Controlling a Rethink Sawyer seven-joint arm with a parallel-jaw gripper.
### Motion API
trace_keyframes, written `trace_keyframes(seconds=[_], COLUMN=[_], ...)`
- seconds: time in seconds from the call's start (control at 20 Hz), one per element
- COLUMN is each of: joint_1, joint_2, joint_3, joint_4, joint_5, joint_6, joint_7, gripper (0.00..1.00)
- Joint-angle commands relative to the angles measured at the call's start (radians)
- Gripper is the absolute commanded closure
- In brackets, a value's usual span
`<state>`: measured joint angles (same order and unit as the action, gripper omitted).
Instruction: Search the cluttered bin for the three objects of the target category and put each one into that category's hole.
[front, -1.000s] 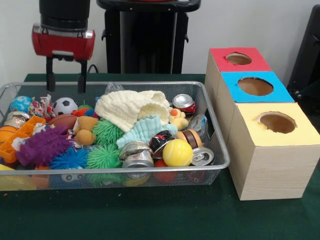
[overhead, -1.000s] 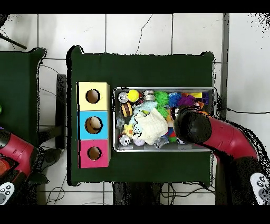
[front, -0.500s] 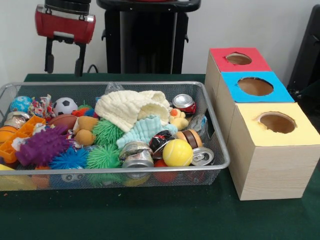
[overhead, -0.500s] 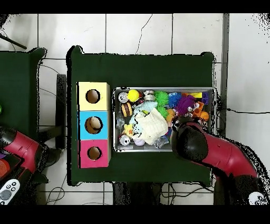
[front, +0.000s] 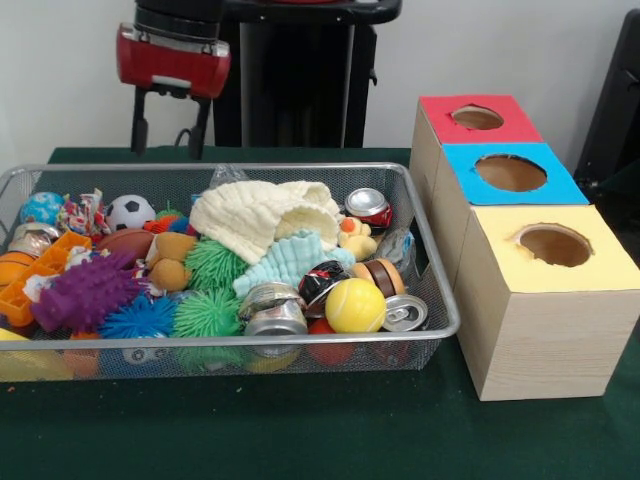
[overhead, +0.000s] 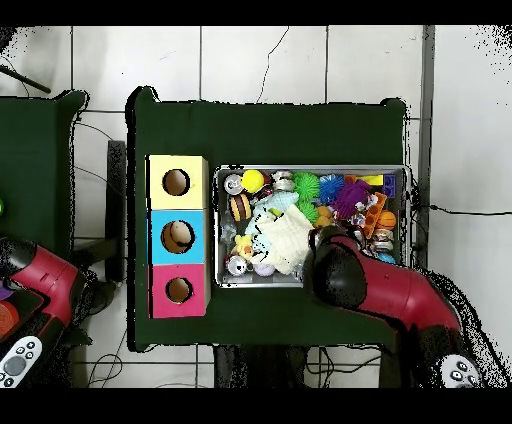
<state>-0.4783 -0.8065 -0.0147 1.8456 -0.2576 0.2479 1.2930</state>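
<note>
Clear plastic film (front: 397, 245) lies in the bin (front: 425, 262) at the end nearest the boxes, between a red-and-silver can (front: 368, 207) and the mesh wall; the blue-topped box's hole (front: 511, 172) stands just beside, on the green worktop (front: 300, 430). My hand (front: 169, 154) hangs spread and empty above the bin's far rim.
</note>
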Motion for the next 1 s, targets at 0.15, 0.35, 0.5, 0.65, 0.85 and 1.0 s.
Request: trace_keyframes(seconds=[0.15,0.35,0.5,0.65,0.85,1.0], joint_1=[0.067,0.104,0.134,0.150,0.170,0.196], joint_2=[0.075,0.100,0.119,0.130,0.144,0.159], joint_3=[-0.013,-0.031,-0.049,-0.058,-0.068,-0.085], joint_4=[0.024,0.012,0.000,-0.006,-0.018,-0.030], joint_5=[0.019,0.031,0.044,0.057,0.075,0.090], joint_6=[-0.043,-0.074,-0.089,-0.102,-0.103,-0.104], joint_7=[0.224,0.249,0.266,0.269,0.264,0.263], gripper=[0.00,0.00,0.00,0.00,0.00,0.00])
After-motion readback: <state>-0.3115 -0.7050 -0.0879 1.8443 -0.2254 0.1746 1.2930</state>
